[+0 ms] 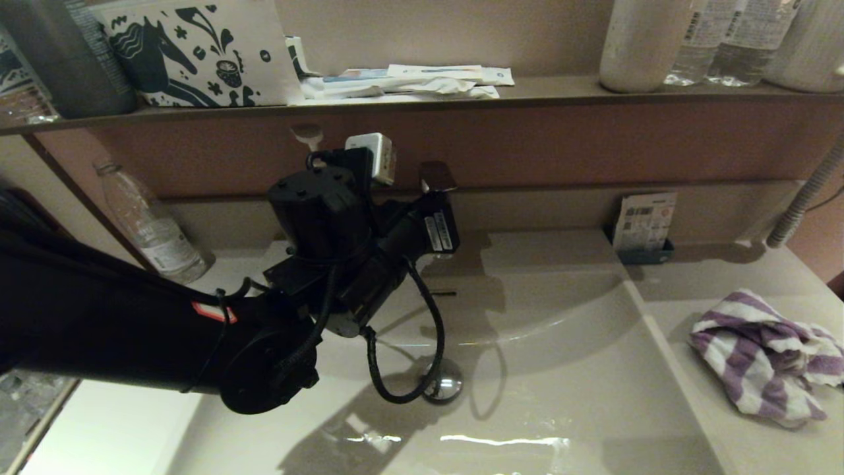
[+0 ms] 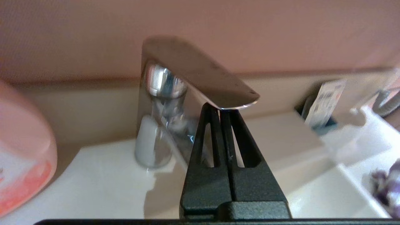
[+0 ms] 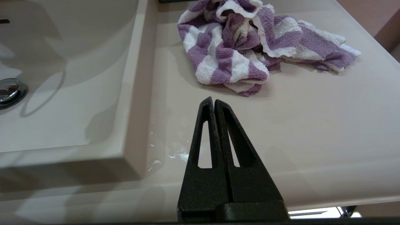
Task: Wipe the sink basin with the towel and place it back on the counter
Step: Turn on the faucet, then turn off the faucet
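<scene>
Currently the towel (image 1: 768, 356) lies bunched on the counter (image 1: 712, 290), to the right of the basin (image 1: 541, 396) and clear of its rim — purple and white stripes, crumpled into loose folds, nothing gripping it. In the right wrist view the same towel (image 3: 250, 53) sits on the counter (image 3: 312, 125) just beyond the right gripper (image 3: 214, 100), not touching it. That gripper's fingers are pressed together, tips meeting, holding nothing; it hangs over the counter's front part, beside the basin's right edge (image 3: 131, 93). A few small water drops show on the counter near that edge.

Left arm (image 1: 132, 323) reaches across the basin toward the faucet (image 1: 437, 177) at the basin's rear. Left gripper (image 2: 220, 107): fingers closed against each other, empty, tips just under the end of the faucet's (image 2: 200, 72) flat chrome handle — contact or a hair's gap, cannot tell which.

Basin: glossy, chrome drain plug (image 1: 443, 386) near its middle, overflow slot (image 1: 445, 293) on the rear wall behind the plug. Arm cable loops down over the plug in the head view.

Other items: clear bottle (image 1: 148, 224) at the basin's left rear corner; small card in a dark holder (image 1: 645, 224) on the counter behind the towel; packets (image 1: 409, 79) on the brown shelf (image 1: 560, 92) above the faucet.
</scene>
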{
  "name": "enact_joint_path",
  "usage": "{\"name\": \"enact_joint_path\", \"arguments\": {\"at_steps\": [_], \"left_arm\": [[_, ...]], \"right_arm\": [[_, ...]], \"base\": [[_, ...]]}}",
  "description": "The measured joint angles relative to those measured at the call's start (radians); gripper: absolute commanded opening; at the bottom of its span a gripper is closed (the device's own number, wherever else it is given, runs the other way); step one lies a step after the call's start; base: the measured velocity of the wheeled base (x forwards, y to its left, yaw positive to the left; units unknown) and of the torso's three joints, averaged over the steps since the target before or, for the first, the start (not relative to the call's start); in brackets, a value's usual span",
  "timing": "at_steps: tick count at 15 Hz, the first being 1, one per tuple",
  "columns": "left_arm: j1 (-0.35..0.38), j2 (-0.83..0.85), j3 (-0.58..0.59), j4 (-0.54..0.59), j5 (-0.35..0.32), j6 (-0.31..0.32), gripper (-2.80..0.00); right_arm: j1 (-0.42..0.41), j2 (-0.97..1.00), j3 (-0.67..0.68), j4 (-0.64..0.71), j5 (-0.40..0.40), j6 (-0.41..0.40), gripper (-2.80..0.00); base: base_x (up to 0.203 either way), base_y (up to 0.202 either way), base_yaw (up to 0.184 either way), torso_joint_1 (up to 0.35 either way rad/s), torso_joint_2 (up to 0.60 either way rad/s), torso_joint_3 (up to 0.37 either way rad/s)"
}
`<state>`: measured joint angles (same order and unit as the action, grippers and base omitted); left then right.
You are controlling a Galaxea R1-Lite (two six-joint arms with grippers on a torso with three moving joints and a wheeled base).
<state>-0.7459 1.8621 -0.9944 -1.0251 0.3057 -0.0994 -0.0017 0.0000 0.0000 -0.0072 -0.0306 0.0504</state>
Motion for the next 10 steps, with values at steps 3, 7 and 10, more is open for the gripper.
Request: {"name": "enact_joint_path", "arguments": {"at_steps": [3, 7, 10], "left_arm": [[0.027, 0.001, -0.045, -0.004, -0.001, 0.000, -2.80], [0.047, -0.015, -0.053, 0.002, -0.002, 0.000, -2.80], [0.051, -0.037, 0.014, -0.013, 0.000, -0.002, -2.80]], "right_arm": [[0.000, 0.000, 0.000, 0.000, 0.000, 0.000, -2.80], [0.000, 0.000, 0.000, 0.000, 0.000, 0.000, -2.80], [0.000, 0.000, 0.000, 0.000, 0.000, 0.000, -2.80]], "base": [[0.000, 0.000, 0.000, 0.000, 0.00, 0.000], [0.000, 0.000, 0.000, 0.000, 0.00, 0.000], [0.000, 0.000, 0.000, 0.000, 0.00, 0.000]]}}
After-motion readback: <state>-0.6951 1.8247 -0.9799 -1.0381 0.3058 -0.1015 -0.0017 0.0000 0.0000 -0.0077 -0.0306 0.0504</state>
